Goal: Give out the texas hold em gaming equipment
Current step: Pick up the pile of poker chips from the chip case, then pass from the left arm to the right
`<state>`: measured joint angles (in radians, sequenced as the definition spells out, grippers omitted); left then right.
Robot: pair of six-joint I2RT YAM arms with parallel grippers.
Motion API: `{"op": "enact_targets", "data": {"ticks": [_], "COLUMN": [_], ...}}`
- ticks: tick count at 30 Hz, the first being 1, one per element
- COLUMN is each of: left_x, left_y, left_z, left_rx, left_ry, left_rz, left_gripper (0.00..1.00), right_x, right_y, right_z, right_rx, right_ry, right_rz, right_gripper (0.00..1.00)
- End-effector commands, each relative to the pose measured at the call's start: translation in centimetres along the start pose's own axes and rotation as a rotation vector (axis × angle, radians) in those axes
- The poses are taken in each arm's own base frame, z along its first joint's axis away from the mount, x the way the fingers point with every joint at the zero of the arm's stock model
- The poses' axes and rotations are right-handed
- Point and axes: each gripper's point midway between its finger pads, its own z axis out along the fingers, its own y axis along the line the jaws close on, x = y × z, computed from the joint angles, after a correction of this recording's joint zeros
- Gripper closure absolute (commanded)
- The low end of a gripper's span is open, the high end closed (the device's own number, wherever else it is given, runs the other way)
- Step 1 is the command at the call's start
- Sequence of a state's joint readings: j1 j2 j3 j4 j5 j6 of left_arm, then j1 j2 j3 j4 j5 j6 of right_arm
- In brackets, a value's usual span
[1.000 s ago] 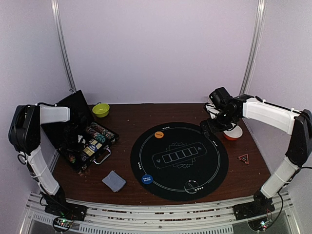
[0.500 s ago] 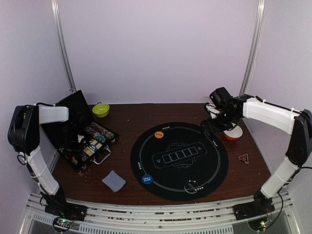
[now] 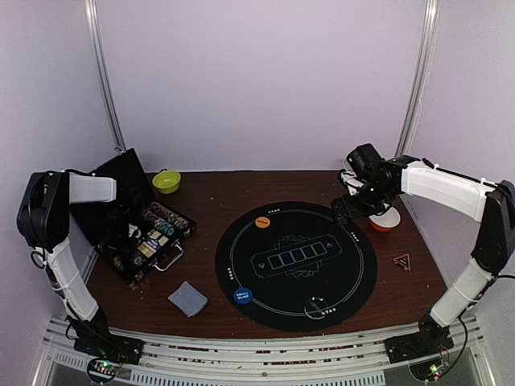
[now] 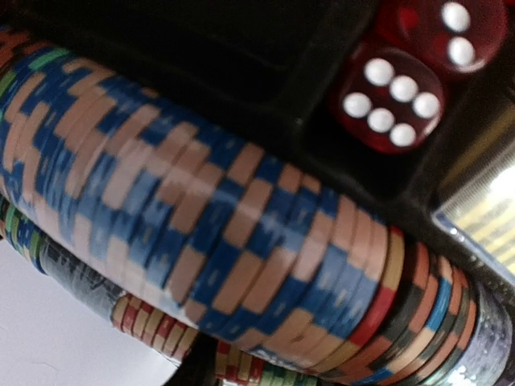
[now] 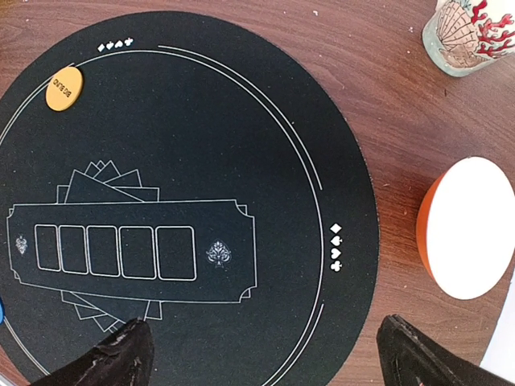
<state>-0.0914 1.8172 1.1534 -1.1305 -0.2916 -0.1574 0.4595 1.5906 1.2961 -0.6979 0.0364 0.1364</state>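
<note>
Left tool (image 3: 121,229) sits at blue chips (image 4: 201,233) in the case (image 3: 133,173), grip impossible to read; right tool (image 5: 261,354) hangs apart over the mat (image 5: 265,104). Lifting straight up should spare neighbouring chips.

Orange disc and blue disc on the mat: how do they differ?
The orange disc lies at the mat's far edge; the blue disc at its near left edge. Orange carries dark lettering, blue white. Both are round and lie flat on the mat.
</note>
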Motion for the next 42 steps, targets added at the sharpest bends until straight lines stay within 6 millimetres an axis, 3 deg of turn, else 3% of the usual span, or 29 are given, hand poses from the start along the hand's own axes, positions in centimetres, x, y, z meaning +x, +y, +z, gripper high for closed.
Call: {"op": "enact_targets", "data": {"ticks": [1,4,11,17,22,24,29,33,34,37,42], "left_x": [-6.2,-6.1,-6.1,-6.6,-6.8,-6.6,-5.8,-5.1,-4.9,-4.0,-3.1], "left_y": [-1.0,-1.6,0.6,2.4,0.7,-0.9,-10.5,-18.7,-20.3,-24.9,-29.7], "left_z": [-0.7,-1.7,-6.7,-14.5,-22.8,-25.1,-29.1,-31.0,-30.8,-27.4,-21.8], "left_rx": [0.059,0.106,0.080,0.102,0.231,0.295,0.547,0.818,0.873,0.999,1.046], "left_ry": [-0.235,-0.253,-0.314,-0.487,-0.711,-0.766,-0.844,-0.879,-0.871,-0.766,-0.644], "left_rz": [-0.050,-0.052,-0.118,-0.177,-0.145,-0.119,0.053,0.180,0.193,0.243,0.291], "left_gripper": [0.76,0.99,1.00,1.00,1.00,1.00,1.00,1.00,1.00,1.00,1.00], "right_x": [0.0,0.1,-0.1,-1.2,-2.4,-2.9,-4.1,-4.7,-4.8,-4.5,-2.8], "right_y": [-0.4,-0.4,-0.4,-0.5,0.6,1.4,4.6,9.3,10.4,13.2,18.0], "right_z": [-0.7,-0.5,-0.7,-2.1,-3.6,-4.3,-6.4,-8.4,-8.8,-9.4,-8.4], "right_rx": [0.004,0.004,0.003,0.002,-0.061,-0.095,-0.159,-0.223,-0.236,-0.278,-0.360], "right_ry": [-0.004,0.000,0.003,-0.047,-0.101,-0.125,-0.200,-0.282,-0.297,-0.319,-0.291], "right_rz": [0.004,0.004,0.003,-0.009,-0.030,-0.044,-0.114,-0.219,-0.244,-0.287,-0.344], "right_gripper": [0.00,0.00,0.00,0.00,0.00,0.00,0.01,0.02,0.02,0.03,0.04]}}
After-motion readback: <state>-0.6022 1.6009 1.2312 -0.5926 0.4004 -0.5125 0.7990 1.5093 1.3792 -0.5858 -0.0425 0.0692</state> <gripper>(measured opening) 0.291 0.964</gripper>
